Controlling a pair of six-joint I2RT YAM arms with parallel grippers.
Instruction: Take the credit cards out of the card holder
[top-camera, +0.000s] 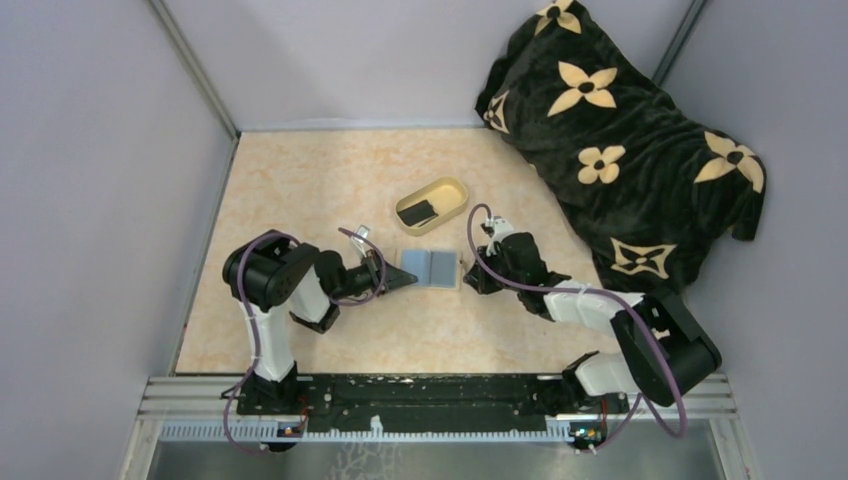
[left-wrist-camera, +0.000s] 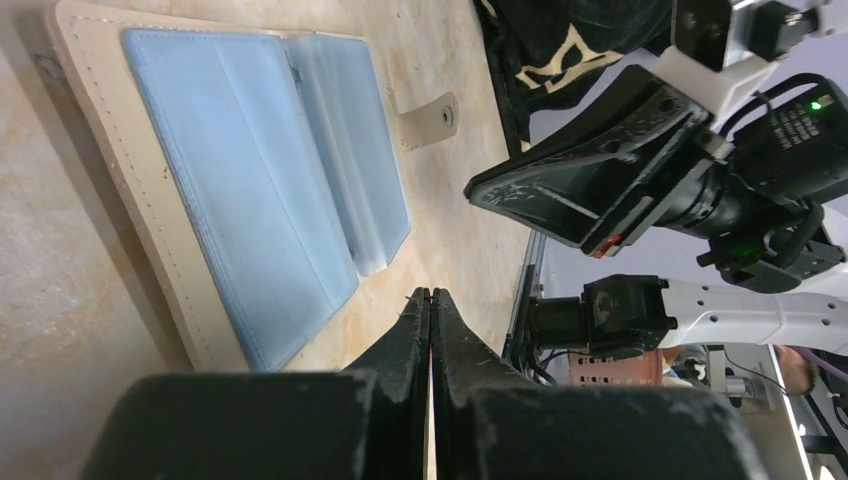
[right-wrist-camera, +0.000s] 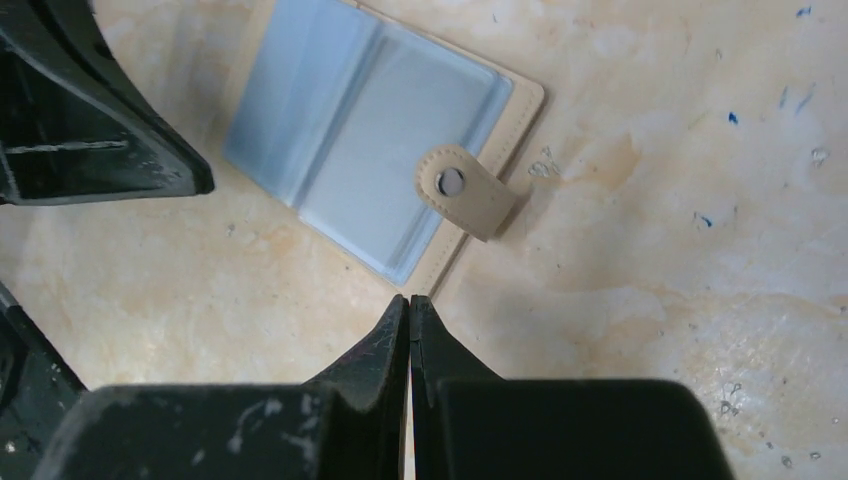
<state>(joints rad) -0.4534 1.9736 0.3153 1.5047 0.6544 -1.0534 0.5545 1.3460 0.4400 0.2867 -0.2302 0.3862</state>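
The card holder (top-camera: 430, 267) lies open on the table, blue-grey faces up, tan tab on its right side. It also shows in the left wrist view (left-wrist-camera: 240, 190) and the right wrist view (right-wrist-camera: 360, 150). No card shows in its pockets. Black credit cards (top-camera: 417, 212) lie in the oval cream-yellow dish (top-camera: 452, 190). My left gripper (top-camera: 408, 278) is shut and empty, its tip over the holder's left half; in its own view (left-wrist-camera: 431, 293) it sits beside the holder's near edge. My right gripper (top-camera: 468, 283) is shut and empty, its tip (right-wrist-camera: 410, 298) at the holder's right edge.
A black blanket with cream flower marks (top-camera: 620, 140) lies heaped at the back right. Grey walls close the table at the left, the back and the right. The dish stands just behind the holder.
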